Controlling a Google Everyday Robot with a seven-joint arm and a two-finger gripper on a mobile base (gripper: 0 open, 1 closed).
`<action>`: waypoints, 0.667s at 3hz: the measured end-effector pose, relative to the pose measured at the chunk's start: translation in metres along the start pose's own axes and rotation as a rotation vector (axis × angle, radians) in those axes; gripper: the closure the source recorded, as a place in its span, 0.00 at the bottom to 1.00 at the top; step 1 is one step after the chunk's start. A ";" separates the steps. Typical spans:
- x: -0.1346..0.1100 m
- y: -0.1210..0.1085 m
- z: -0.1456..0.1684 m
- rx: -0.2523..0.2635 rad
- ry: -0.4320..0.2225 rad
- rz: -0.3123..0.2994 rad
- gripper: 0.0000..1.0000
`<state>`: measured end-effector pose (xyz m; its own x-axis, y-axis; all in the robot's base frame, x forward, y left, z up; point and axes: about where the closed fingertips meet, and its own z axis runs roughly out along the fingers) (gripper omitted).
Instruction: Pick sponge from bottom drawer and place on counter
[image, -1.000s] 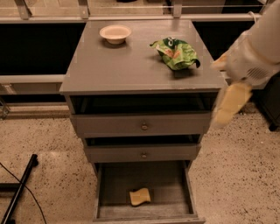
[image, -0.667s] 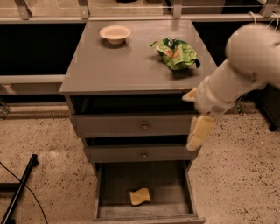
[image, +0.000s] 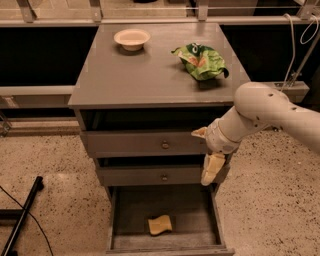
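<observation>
The sponge (image: 160, 225) lies flat on the floor of the bottom drawer (image: 131, 207). It sits about midway across and near the front wall, and it touches none of the four walls. Worn grey floor shows on every side of it, with the widest stretch behind it, towards the cabinet. The strips to its left and right are narrower, and only a thin one lies between it and the front edge. The drawer is pulled well out, so its whole box is open from above.

The gripper (image: 211, 171) hangs points-down at the right front of the cabinet, before the right end of the middle drawer (image: 145, 176). It is roughly over the right wall of the bottom drawer, well above the sponge and off to its right, and it holds nothing. It is wide open. The white arm (image: 267, 112) reaches in from the right, and its rounded elbow is level with the table's front right corner.

The middle drawer and the top drawer (image: 135, 142) sit slightly out from the frame, each with a small knob at its centre.

On top, the table (image: 135, 80) has a broad bare grey area across its front and left. A pale bowl (image: 132, 38) stands near the back edge, left of centre. A crumpled green bag (image: 200, 61) lies towards the right edge, well apart from the bowl. Speckled floor (image: 45, 165) spreads on both sides of the cabinet, and a black pole (image: 22, 220) lies at the lower left.
</observation>
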<state>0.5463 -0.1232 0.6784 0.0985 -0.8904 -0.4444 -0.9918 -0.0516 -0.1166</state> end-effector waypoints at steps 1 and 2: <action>0.024 0.029 0.026 -0.016 0.031 -0.014 0.00; 0.080 0.067 0.084 0.015 0.018 0.019 0.00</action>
<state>0.4950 -0.1602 0.5604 0.0776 -0.8991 -0.4307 -0.9922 -0.0273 -0.1217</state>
